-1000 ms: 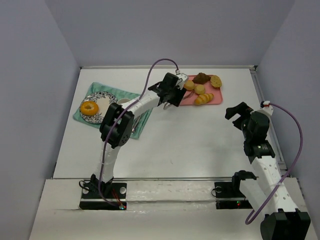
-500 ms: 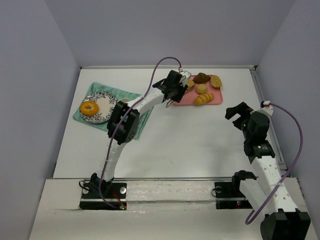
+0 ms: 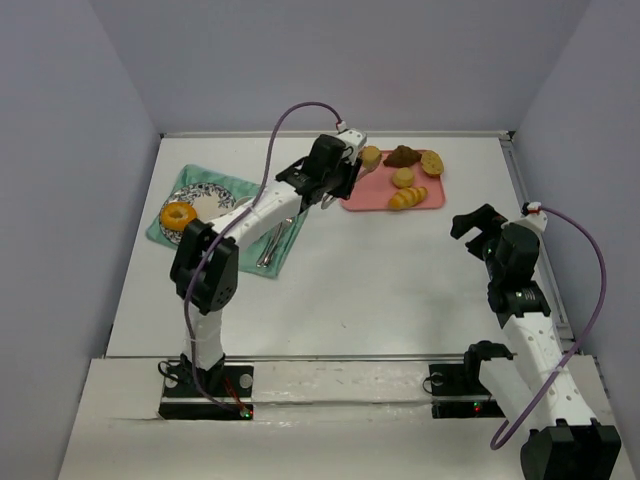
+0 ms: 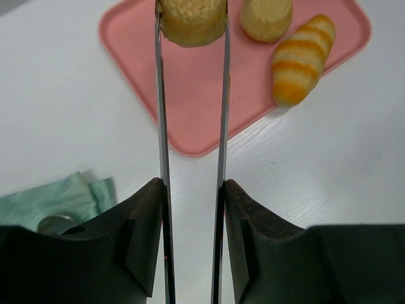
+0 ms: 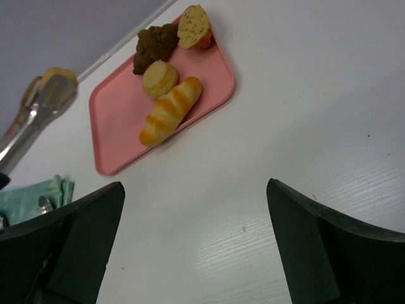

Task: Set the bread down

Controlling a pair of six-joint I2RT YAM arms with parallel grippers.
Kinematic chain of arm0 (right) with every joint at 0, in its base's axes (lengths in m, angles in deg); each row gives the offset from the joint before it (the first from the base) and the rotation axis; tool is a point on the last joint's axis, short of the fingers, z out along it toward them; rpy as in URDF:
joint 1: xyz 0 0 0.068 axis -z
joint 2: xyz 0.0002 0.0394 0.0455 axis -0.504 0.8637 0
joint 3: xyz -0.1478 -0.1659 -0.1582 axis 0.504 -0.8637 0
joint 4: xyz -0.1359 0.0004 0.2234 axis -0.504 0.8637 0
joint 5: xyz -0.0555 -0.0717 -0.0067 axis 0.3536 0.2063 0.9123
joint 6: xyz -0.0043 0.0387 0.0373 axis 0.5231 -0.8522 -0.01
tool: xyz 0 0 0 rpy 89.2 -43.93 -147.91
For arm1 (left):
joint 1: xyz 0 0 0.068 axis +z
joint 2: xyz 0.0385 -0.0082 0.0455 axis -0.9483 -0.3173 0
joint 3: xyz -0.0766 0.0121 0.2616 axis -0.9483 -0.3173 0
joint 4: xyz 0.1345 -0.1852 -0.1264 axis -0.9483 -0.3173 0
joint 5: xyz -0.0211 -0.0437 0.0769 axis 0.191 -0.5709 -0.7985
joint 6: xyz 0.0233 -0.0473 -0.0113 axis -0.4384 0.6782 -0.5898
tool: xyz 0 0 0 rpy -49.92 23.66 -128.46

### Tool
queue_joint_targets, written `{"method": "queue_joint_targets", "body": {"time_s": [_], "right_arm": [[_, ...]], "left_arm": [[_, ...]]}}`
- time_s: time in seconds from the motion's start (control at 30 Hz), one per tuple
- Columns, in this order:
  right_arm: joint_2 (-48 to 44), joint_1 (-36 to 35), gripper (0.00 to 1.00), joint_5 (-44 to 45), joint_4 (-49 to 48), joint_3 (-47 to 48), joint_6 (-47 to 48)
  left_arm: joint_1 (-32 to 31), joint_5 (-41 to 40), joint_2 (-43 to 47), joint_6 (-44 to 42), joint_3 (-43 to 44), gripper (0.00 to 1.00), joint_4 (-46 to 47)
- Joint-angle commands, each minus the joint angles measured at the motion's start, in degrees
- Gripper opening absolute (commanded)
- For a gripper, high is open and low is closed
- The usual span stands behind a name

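Note:
My left gripper [image 3: 335, 172] [image 4: 193, 190] is shut on a pair of metal tongs [image 4: 159, 107]. The tong tips pinch a round golden bread roll [image 4: 193, 19] [image 3: 371, 156], held above the left end of the pink tray [image 3: 365, 195] [image 4: 190, 95]. The tongs and roll also show in the right wrist view [image 5: 54, 77]. On the tray lie a striped long roll [image 3: 407, 197], a round roll [image 3: 402, 178], a dark brown piece [image 3: 403, 155] and a cut roll [image 3: 432, 162]. A patterned plate [image 3: 212, 203] at the left holds a ring-shaped bread [image 3: 179, 216]. My right gripper [image 3: 478, 222] [image 5: 195, 187] is open and empty over bare table.
The plate sits on a green cloth [image 3: 240, 190] with cutlery [image 3: 275, 238] along its right side. A corner of the cloth shows in the left wrist view [image 4: 57, 196]. A raised rail [image 3: 525, 200] runs along the table's right edge.
My left gripper has risen and lifted the tongs; the round roll has come up off the tray with them. The right arm has not moved.

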Motion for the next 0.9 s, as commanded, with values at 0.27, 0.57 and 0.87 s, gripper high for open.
{"method": "queue_joint_targets", "body": {"time_s": [0.27,0.57,0.87], "right_arm": [[0.1,-0.1,1.00,-0.2,-2.3,1.0,0.4],[2.2,-0.1,1.00,-1.2,-3.1,1.4,0.1],[3.3,-0.1,1.00,-1.3,-3.2,1.5,0.0]], "left_arm": [[6.4,-26.9,38.2,21.2,-29.6,0.45,6.3],[22.2,-26.5,50.2,32.8,-49.3,0.45,8.0],[24.7,-29.4,46.5,36.2,-50.4,0.48,4.1]]}}
